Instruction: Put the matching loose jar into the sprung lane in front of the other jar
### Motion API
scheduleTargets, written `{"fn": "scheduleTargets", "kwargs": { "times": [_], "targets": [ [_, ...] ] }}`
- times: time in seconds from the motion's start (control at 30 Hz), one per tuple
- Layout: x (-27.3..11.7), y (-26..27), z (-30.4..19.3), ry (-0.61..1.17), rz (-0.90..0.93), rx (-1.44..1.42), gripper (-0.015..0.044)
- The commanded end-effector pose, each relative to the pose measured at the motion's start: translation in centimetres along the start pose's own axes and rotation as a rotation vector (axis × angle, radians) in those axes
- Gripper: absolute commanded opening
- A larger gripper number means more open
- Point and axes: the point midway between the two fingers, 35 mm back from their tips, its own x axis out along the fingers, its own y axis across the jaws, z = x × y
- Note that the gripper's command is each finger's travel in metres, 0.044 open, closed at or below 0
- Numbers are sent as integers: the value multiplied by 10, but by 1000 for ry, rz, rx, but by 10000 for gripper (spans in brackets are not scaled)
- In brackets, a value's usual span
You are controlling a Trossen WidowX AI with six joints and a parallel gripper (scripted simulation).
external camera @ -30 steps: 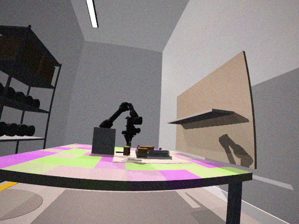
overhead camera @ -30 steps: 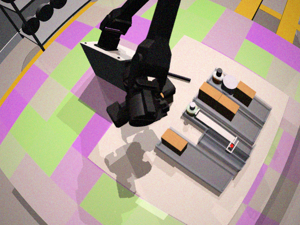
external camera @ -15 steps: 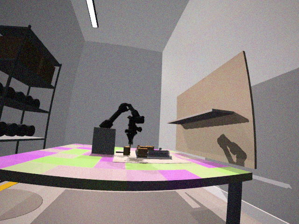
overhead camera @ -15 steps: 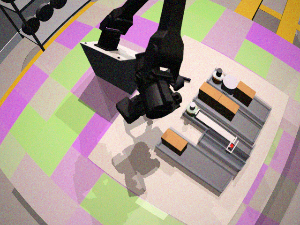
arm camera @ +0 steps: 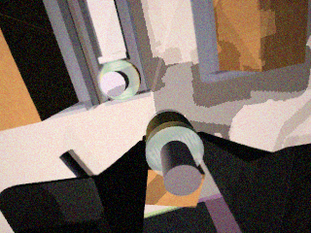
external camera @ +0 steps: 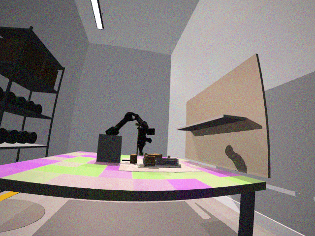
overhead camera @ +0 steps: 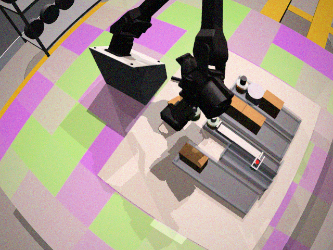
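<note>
Pale green glass shows on the loose jar (arm camera: 173, 148), its grey cap facing the wrist camera, clamped between the black fingers of the gripper (overhead camera: 197, 113). In the wrist view the matching jar (arm camera: 120, 81) sits at about eleven o'clock from the held one, at the front of the grey sprung lane (arm camera: 83, 53), with a pale strip (arm camera: 106, 26) behind it. From above, the lane jar (overhead camera: 213, 122) lies just beside the gripper, and cardboard boxes (overhead camera: 246, 113) fill the neighbouring lane.
</note>
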Motion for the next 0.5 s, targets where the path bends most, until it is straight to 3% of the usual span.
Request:
{"fn": "scheduleTargets", "kwargs": {
  "times": [0.0,0.47],
  "targets": [
    [7,20,2,-1,15,-44,0],
    [35,33,2,3,25,-74,0]
  ]
}}
